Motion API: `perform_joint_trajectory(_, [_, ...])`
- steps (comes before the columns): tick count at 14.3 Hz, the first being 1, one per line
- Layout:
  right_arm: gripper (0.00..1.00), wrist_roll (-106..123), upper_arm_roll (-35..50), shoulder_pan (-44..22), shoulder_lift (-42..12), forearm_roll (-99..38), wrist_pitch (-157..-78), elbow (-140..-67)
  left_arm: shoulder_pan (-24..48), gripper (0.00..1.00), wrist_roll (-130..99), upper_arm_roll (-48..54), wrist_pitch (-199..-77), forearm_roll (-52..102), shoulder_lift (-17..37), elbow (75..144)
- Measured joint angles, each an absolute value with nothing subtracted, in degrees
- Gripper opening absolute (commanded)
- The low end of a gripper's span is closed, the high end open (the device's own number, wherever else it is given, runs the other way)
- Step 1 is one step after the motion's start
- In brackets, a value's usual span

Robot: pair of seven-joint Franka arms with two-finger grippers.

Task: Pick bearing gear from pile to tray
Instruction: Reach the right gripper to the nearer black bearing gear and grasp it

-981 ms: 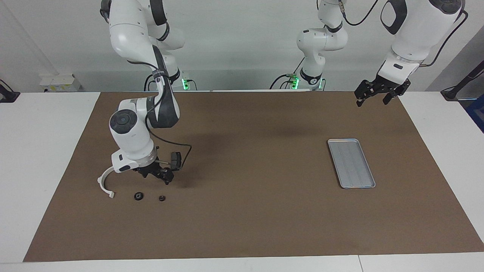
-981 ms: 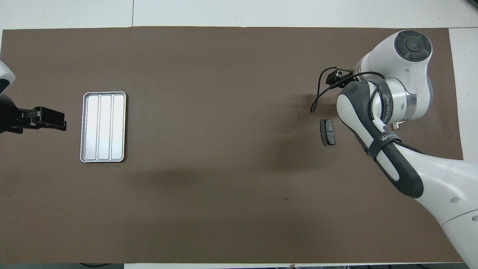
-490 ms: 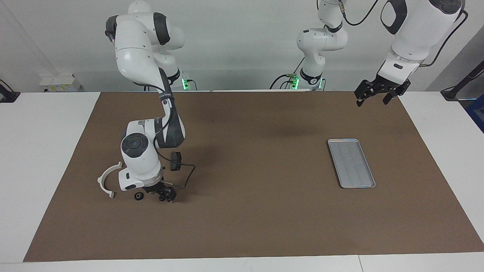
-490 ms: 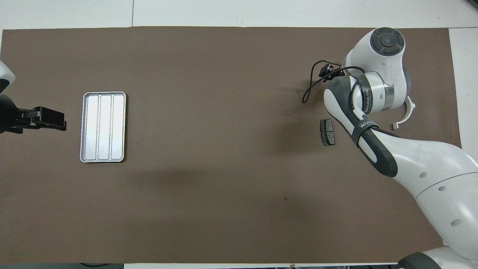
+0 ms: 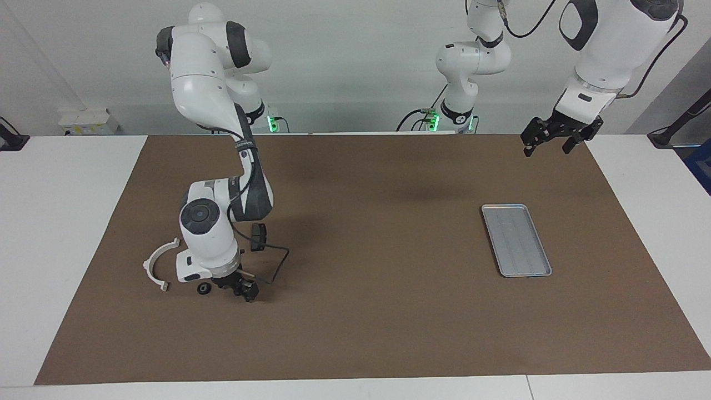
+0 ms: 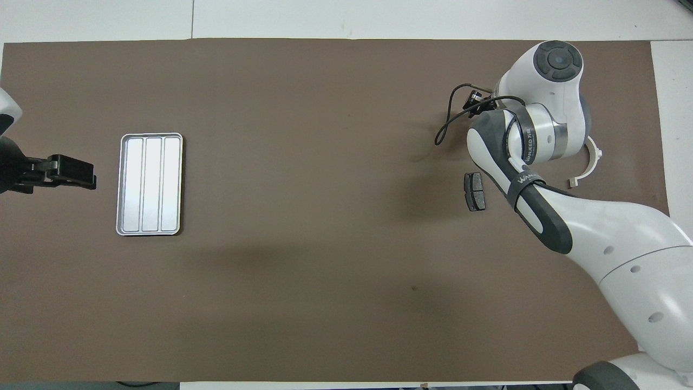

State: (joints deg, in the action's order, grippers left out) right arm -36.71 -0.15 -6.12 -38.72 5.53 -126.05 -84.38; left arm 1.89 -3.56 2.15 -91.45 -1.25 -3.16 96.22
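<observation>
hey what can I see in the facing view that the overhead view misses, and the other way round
Only the facing view shows the right gripper low at the mat and a small black round piece beside it; overhead, the right arm covers both. Both views show the dark grey plate. Both show the empty tray, the white arc bracket and the left gripper, waiting open in the air.

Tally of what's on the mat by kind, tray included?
White arc bracket: 1
Dark grey brake-pad plate: 1
Small black round piece: 1
Silver metal tray: 1
Total: 4 in view. The right gripper, low at the mat beside the round piece, may hide more.
</observation>
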Motion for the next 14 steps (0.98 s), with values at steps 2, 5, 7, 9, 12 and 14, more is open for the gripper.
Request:
perform_joint_trajectory(2, [0.65,-36.7,-0.1,-6.1,-38.9,4.6,-127.0,-84.8,1.9,1.00,-3.6,2.2,-91.4,-1.2,-3.2,96.2])
perform_joint_trajectory(5, [0.27,-36.7,-0.1,-6.2,-38.6,4.4,-127.5,-85.2,1.9,1.00,-3.6,2.2,-91.4,-1.2,-3.2,96.2])
perform_joint_trajectory(7, [0.00,-36.7,-0.1,-6.1,-38.4,4.4,-127.5,-85.2,1.9,1.00,-3.6,2.2,-91.4,-1.2,-3.2,96.2])
perform_joint_trajectory(9, [0.00,-36.7,-0.1,-6.1,-38.4,4.3,-127.5,-85.2,1.9,1.00,-3.6,2.2,-91.4,-1.2,-3.2,96.2])
perform_joint_trajectory(12, [0.00,-36.7,-0.1,-6.1,-38.4,4.3,-127.5,-85.2,1.9,1.00,-3.6,2.2,-91.4,-1.2,-3.2,96.2])
perform_joint_trajectory(14, [0.00,-36.7,-0.1,-6.2,-38.3,4.3,-126.7,-84.9,1.9,1.00,-3.6,2.2,-91.4,-1.2,-3.2,96.2])
